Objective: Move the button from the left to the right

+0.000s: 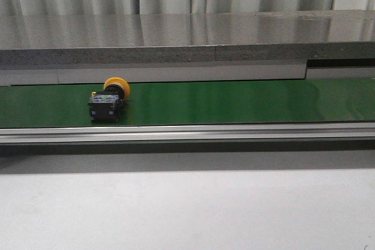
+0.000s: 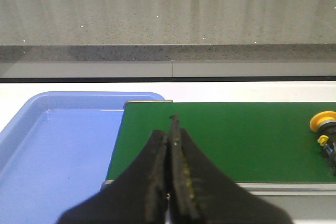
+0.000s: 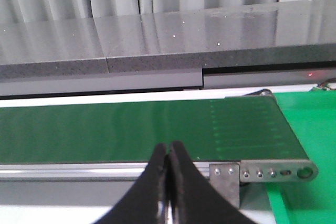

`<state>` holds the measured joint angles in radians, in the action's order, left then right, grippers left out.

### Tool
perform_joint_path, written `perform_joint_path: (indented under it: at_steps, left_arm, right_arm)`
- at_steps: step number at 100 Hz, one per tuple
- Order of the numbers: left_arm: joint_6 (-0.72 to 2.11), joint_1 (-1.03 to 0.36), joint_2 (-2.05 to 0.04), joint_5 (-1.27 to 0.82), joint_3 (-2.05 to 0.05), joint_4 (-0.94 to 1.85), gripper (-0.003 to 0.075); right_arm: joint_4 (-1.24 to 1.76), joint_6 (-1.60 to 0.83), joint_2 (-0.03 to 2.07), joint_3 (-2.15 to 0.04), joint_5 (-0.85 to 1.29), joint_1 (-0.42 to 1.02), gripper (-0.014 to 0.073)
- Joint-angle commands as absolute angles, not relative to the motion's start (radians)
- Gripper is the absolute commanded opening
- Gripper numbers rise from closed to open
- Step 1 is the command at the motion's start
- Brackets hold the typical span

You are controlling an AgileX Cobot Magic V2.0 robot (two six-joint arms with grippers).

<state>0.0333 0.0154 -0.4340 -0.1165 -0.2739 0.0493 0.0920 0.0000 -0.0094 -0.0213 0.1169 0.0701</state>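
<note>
The button (image 1: 108, 102) lies on its side on the green belt (image 1: 234, 102), toward the left part of the belt in the front view. Nothing holds it. It rests there by its own weight, and its boxy black body sits flat, so I think it will not roll.

Its long line runs from the dark body to the round yellow cap. The body is the end nearer the camera, and the cap points away toward the grey counter (image 1: 187, 33) behind the belt, leaning a little to the right. So the long line goes across the belt, not along it.

The left gripper (image 2: 171, 129) has its two black fingers pressed together with nothing between them. It hangs over the end of the belt, just by the blue tray (image 2: 47, 156). In that view the button (image 2: 325, 132) shows only at the far edge (partly cut off), well apart from the fingers.

The right gripper (image 3: 169, 153) is closed and empty too. It is moving by the other end of the belt, near the metal end plate (image 3: 273, 171). The button does not show there.

Only the left arm seems parked; the right arm is moving, so the move to the right looks already begun.
</note>
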Motion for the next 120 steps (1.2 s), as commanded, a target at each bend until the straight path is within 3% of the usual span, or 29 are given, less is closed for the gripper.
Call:
perform_joint_path:
  at_steps: [1, 81, 120]
  left_arm:
    - [0.03, 0.008, -0.438, -0.045, -0.304, 0.059, -0.002]
    - [0.03, 0.008, -0.438, -0.045, -0.304, 0.059, -0.002]
    - [0.03, 0.008, -0.438, -0.045, -0.304, 0.059, -0.002]
  right_arm:
    - [0.083, 0.0, 0.003, -0.11, 0.087, 0.071, -0.0067]
    - [0.083, 0.0, 0.866, -0.744, 0.413, 0.07, -0.0067]
    - [0.084, 0.0, 1.024, -0.793, 0.485, 0.07, -0.0057]
